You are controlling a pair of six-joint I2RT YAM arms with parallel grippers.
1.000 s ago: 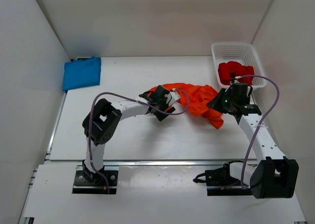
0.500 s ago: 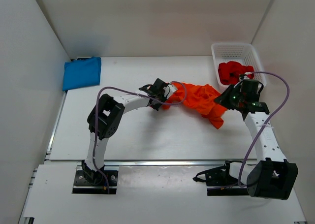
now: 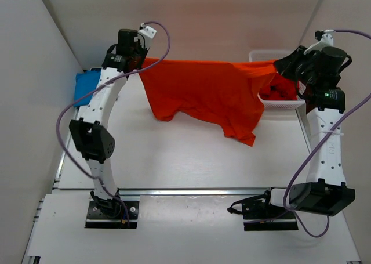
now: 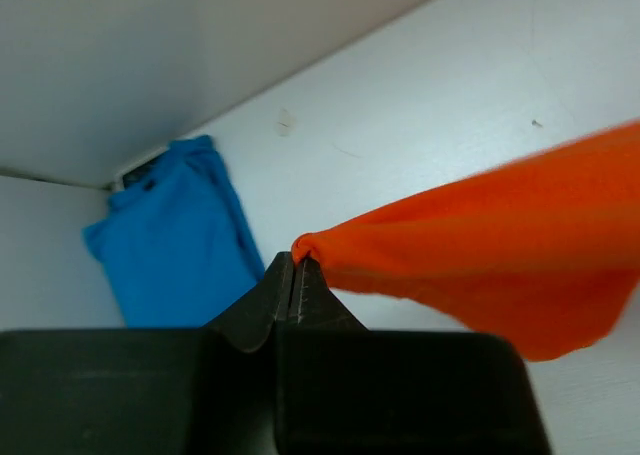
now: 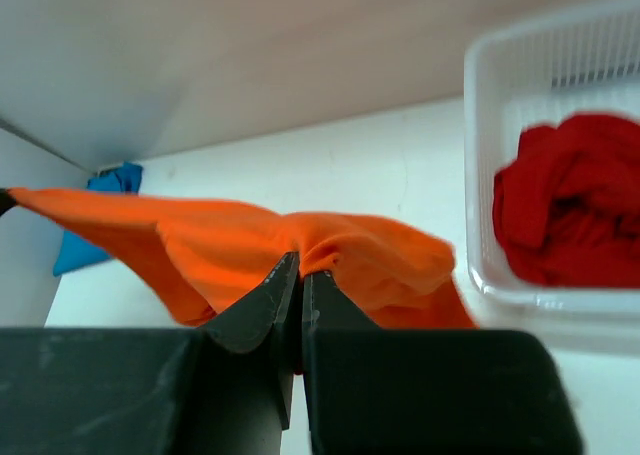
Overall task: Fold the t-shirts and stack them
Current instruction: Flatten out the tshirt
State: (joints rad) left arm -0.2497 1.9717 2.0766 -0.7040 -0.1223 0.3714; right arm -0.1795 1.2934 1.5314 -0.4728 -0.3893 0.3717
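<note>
White matte tabletop (image 3: pixel 191 159), enclosed by plain white panels: back wall (image 3: pixel 191 20), left wall (image 3: pixel 29 130), right wall (image 3: pixel 360 159). Metal rail (image 3: pixel 191 190) runs along its near edge. Lighting even; shadows soft.

A lab test cell: plain white panels (image 3: pixel 203 20) box a white worktop (image 3: pixel 174 159); arm bases (image 3: pixel 110 209) bolted at 6 o'clock.

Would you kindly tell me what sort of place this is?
Probably a robotics lab cell: a white-walled table, bolted left arm and right arm holding up an orange t-shirt, and a basket with a red t-shirt.
</note>
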